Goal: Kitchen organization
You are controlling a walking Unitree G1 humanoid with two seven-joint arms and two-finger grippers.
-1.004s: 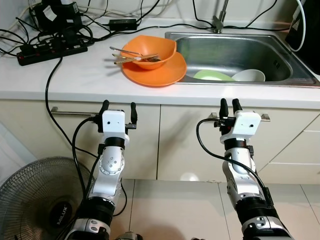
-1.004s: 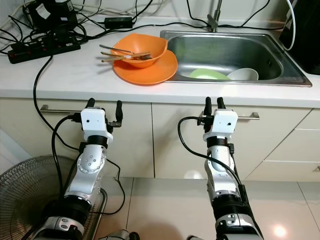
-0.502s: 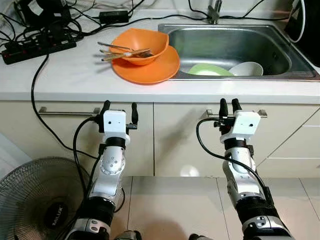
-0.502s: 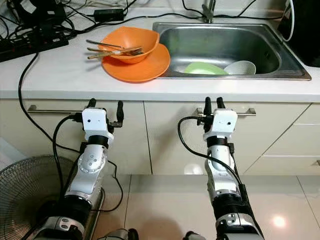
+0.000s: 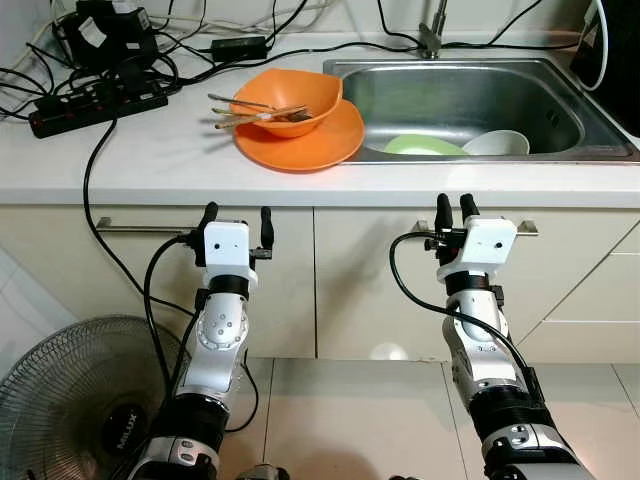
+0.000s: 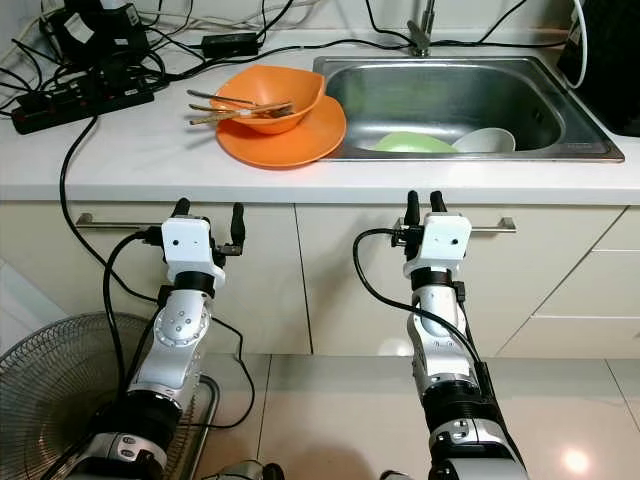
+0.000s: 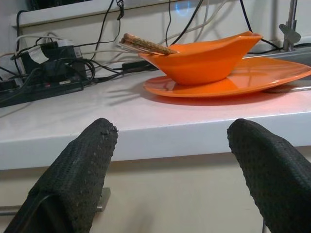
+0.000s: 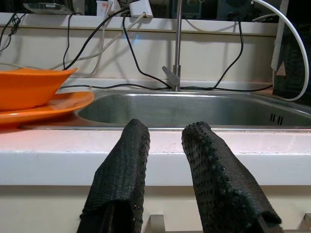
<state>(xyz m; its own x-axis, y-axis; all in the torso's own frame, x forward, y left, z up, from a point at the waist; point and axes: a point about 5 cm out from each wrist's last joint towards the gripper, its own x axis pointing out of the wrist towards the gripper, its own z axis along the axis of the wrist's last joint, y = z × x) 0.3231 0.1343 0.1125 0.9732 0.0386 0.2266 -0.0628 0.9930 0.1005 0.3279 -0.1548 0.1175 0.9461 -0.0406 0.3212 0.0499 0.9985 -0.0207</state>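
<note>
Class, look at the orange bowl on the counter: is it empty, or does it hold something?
Not empty. The orange bowl sits on the orange plate with utensils resting in it, their handles sticking out over its rim.

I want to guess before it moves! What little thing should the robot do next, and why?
Probably lift the left claw up toward the orange bowl. Both claws hang below the counter edge, holding nothing; the left one is open, and the bowl with utensils sits on the orange plate just above it.

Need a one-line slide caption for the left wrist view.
Left end effector open below the counter edge, facing an orange bowl with utensils on an orange plate.
</note>
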